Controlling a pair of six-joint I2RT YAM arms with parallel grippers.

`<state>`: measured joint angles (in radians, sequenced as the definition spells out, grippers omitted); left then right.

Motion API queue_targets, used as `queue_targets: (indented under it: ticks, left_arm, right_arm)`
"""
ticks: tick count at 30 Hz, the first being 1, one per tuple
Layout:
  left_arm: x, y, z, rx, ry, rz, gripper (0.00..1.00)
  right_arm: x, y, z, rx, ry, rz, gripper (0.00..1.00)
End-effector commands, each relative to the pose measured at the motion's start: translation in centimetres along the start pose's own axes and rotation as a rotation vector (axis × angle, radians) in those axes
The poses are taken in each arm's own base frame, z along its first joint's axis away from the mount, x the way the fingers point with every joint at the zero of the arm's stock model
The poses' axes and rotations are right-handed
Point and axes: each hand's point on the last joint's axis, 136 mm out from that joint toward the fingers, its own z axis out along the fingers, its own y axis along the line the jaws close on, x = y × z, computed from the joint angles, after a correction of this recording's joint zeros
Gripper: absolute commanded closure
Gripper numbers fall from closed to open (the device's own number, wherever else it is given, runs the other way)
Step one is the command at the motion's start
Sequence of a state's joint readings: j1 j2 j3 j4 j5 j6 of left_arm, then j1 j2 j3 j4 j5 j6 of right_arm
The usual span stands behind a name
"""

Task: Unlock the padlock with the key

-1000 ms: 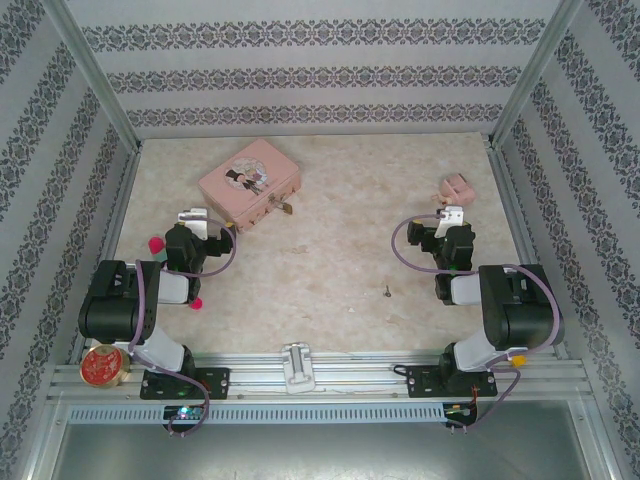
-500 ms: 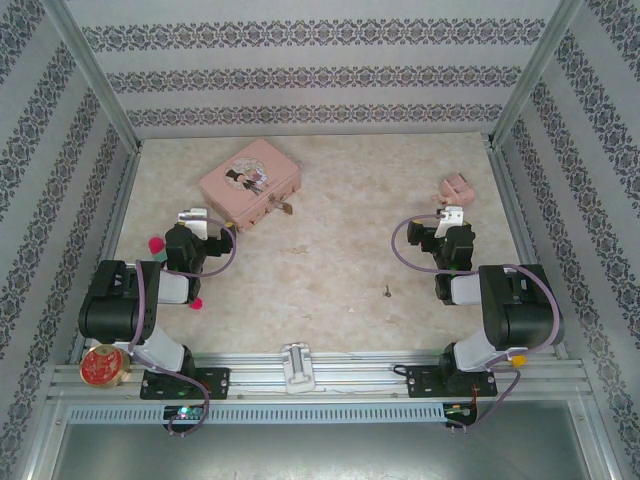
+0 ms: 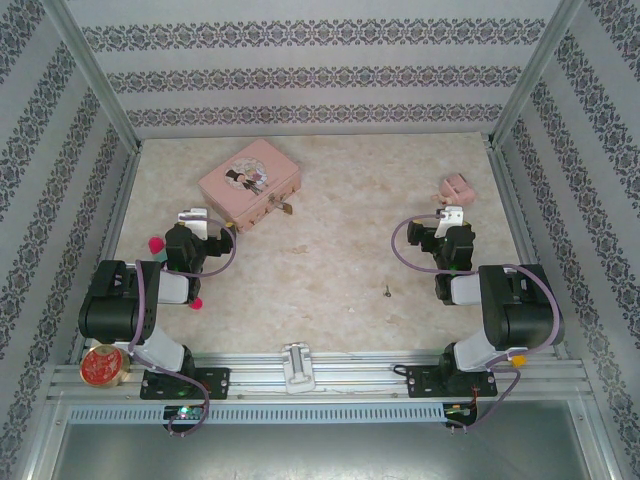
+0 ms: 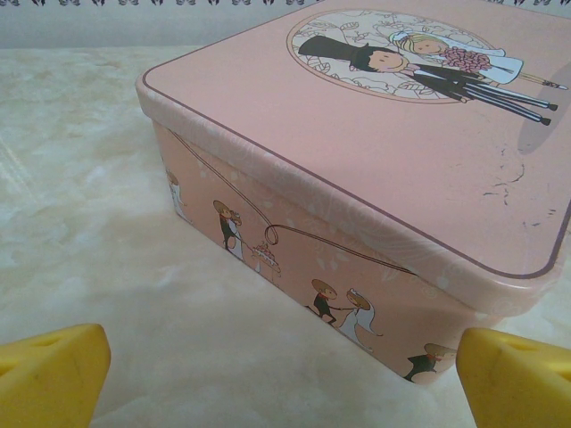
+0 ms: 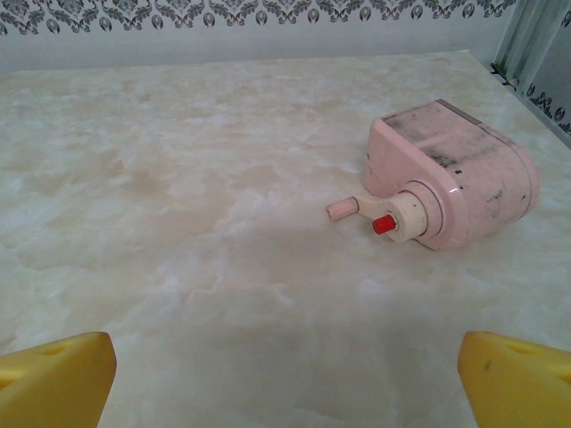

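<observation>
On my overhead feed the padlock [image 3: 287,208] sat against the near right side of the pink tin [image 3: 248,183], a small brass speck at the tin's edge; I could not make out from there how its shackle stood. The key [image 3: 386,292] lay flat on the bench [image 3: 330,250] as a thin dark sliver, well apart from the padlock and nearer the right arm's base than the left's. Nothing touched it.

The left end effector [image 3: 205,222] hung just beside the tin's near left corner with its jaws spread wide and nothing between them. Through its wrist camera I saw the two yellow fingers [image 4: 49,374] at the bottom corners of the view and the tin [image 4: 375,160] close in front, its lid printed with a cartoon bride and groom.

The right end effector [image 3: 450,218] was likewise fully apart and empty. It pointed toward a small pink lump [image 3: 457,186] near the bench's far right edge. In the right wrist view that lump [image 5: 455,183] lay on its side, with a red knob and a short pink stub facing the camera, clear of the yellow fingers [image 5: 513,379].
</observation>
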<state>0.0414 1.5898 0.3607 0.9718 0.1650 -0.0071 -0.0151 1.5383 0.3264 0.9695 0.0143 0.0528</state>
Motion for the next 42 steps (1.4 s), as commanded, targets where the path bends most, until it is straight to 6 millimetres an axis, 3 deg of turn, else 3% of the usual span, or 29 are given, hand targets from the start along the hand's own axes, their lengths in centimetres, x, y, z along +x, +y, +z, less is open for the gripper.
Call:
queue_targets:
  ticks: [1,8,14,19,21,22,23,28,32,37,42]
  left_arm:
    - [-0.7,0.1,0.3,0.008,-0.014,0.001,0.01]
    - [-0.7,0.0,0.2,0.015,-0.015,0.002,0.01]
    - [-2.4,0.6,-1.2,-0.027,-0.037,-0.01,0.01]
    - [-4.8,1.3,-3.1,-0.08,-0.083,-0.03,0.01]
    - [-6.0,1.4,-3.9,-0.088,-0.113,-0.057,0.01]
    - [-6.6,1.3,-4.3,-0.083,-0.128,-0.075,0.01]
    - [-7.2,1.2,-4.6,-0.078,-0.138,-0.093,0.01]
    - [-8.6,0.2,-6.0,-0.03,-0.135,-0.204,0.01]
    - [-8.6,-1.0,-7.0,0.023,-0.102,-0.317,0.01]
    - [-7.8,-3.9,-8.4,0.096,-0.081,-0.401,0.01]
    - [-7.2,-7.7,-9.0,0.134,-0.053,-0.374,0.01]
  right_arm:
    - [-1.0,0.3,0.1,0.003,-0.028,-0.004,0.02]
    - [-0.9,0.3,0.1,0.003,-0.028,-0.003,0.02]
    - [-2.2,-0.6,-0.5,0.057,-0.056,0.019,0.02]
    - [-4.1,-1.3,-2.2,0.098,-0.081,0.035,0.02]
    - [-3.7,-1.9,-3.0,0.135,-0.04,0.063,0.02]
    - [-5.0,-2.1,-3.2,0.154,-0.044,0.082,0.02]
    - [-5.0,-2.3,-3.5,0.168,-0.019,0.094,0.02]
    - [-5.3,-1.6,-5.9,0.217,0.116,0.135,0.02]
    - [-3.9,0.1,-8.6,0.252,0.298,0.147,0.14]
    - [-0.9,1.9,-13.1,0.344,0.534,0.141,0.28]
    - [2.9,4.6,-15.2,0.332,0.734,0.189,0.39]
